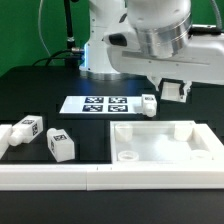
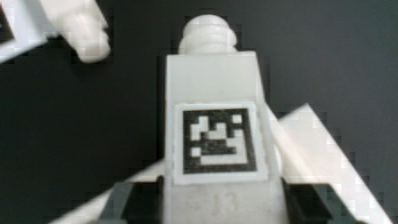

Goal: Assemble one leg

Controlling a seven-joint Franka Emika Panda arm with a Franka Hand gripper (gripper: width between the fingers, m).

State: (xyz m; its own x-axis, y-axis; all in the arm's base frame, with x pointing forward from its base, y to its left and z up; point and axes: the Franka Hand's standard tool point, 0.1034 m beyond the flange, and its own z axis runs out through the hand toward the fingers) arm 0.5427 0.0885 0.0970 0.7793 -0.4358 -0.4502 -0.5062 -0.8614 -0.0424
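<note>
In the exterior view the jaws hang at two o'clock, clamped on a leg (image 1: 173, 90), with other legs (image 1: 60, 145) at eight o'clock on the desk (image 1: 40, 85). In the wrist view the leg (image 2: 217, 110) sits between the jaws, tag facing the camera.

Leg (image 2: 217, 100): white plastic, smooth, probably matt, view blurry. Table (image 1: 35, 92): black, matt.

Lettering, numerals, brands: none legible. Signs: black-and-white square tag markers (image 2: 222, 140) only, on thin flat white marker board (image 1: 100, 104), stubby white plastic leg (image 1: 60, 145) at its 7 o'clock, wrist-view leg (image 2: 221, 80).
</note>
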